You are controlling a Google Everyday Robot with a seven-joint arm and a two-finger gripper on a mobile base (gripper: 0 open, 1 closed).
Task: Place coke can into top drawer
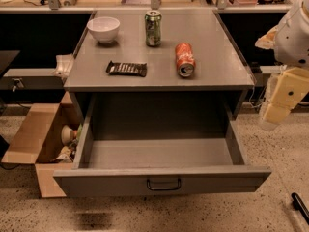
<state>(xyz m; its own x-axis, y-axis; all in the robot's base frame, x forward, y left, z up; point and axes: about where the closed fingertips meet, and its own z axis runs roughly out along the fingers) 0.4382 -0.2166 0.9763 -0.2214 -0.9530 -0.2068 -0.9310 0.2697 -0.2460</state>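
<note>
The coke can (pixel 185 59), red-orange with a silver end, lies on its side on the grey cabinet top (pixel 217 71), right of centre. The top drawer (pixel 161 177) below it is pulled out wide, and its inside looks empty. A small dark handle (pixel 164 184) sits at the centre of its front panel. My gripper (pixel 276 108) hangs off the pale arm at the right edge of the view. It is beside the cabinet's right side, well above the drawer opening and apart from the can. It holds nothing that I can see.
On the cabinet top stand a green can (pixel 153 28) at the back centre, a white bowl (pixel 103 29) at the back left and a dark snack bar (pixel 126 68) at the front left. An open cardboard box (pixel 34 144) lies on the floor to the left. A black object (pixel 299 205) lies at the bottom right.
</note>
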